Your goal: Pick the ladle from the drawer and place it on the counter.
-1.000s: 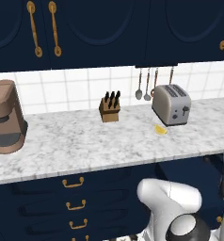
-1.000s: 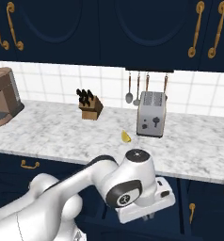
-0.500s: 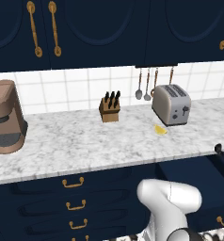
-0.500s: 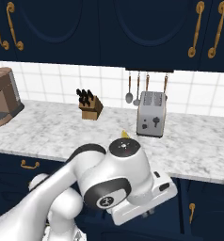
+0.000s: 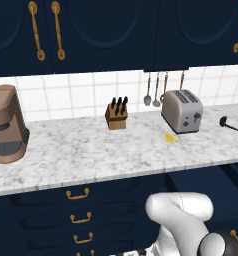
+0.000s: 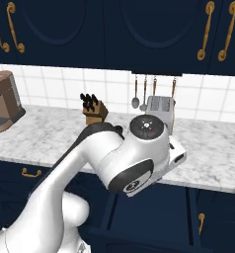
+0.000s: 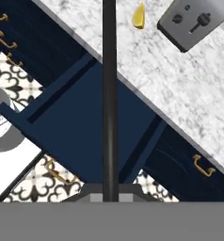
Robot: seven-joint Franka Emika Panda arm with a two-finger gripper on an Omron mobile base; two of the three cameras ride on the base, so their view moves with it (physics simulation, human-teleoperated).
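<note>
My gripper [image 7: 110, 190] is shut on the thin black ladle [image 7: 109, 99]. Its long straight handle runs up the middle of the hand view, over the open navy drawer [image 7: 81, 132] and across the edge of the white marble counter [image 7: 180, 89]. In the left base view the ladle's small round bowl [image 5: 224, 120] hangs at the far right, just above the counter [image 5: 91, 150], to the right of the toaster. In the right base view my white arm stands before the counter [image 6: 213, 153], and the open drawer [image 6: 154, 212] lies beneath it.
A silver toaster [image 5: 181, 110], a yellow piece [image 5: 170, 137], a knife block [image 5: 116, 114] and a brown coffee machine [image 5: 7, 125] stand on the counter. Spoons [image 5: 152, 92] hang on the tiled wall. Narrow drawers with brass pulls [image 5: 78, 193] sit below.
The ladle has risen from inside the drawer to counter height and moved left into the left base view. My arm has lifted with it in the right base view.
</note>
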